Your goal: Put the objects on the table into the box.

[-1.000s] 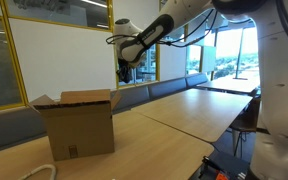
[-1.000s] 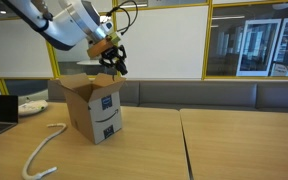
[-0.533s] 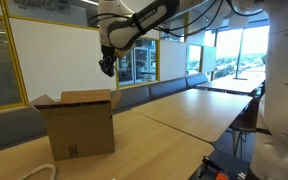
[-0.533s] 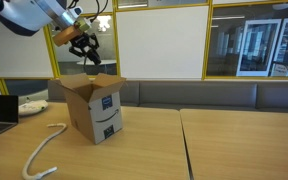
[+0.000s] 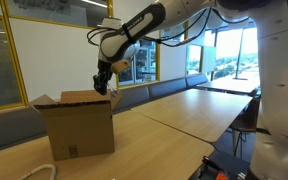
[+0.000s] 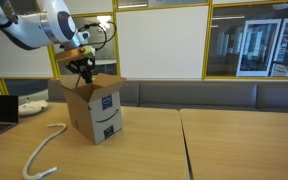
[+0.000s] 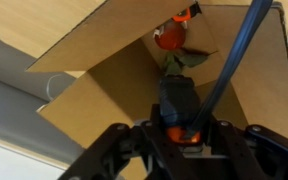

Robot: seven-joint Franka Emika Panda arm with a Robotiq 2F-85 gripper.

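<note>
While our gripper (image 7: pixel 179 135) hangs over the open box (image 6: pixel 102 112), jaws clamped on the orange-and-black object (image 7: pixel 177 98), we risk clipping a flap or releasing off-centre so it bounces out; the white cord (image 6: pixel 42 150) lies on the table (image 6: pixel 144 150)

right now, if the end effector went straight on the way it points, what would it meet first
The end effector points down into the open box, likely reaching the red-and-green item inside first; depth is unclear.
</note>
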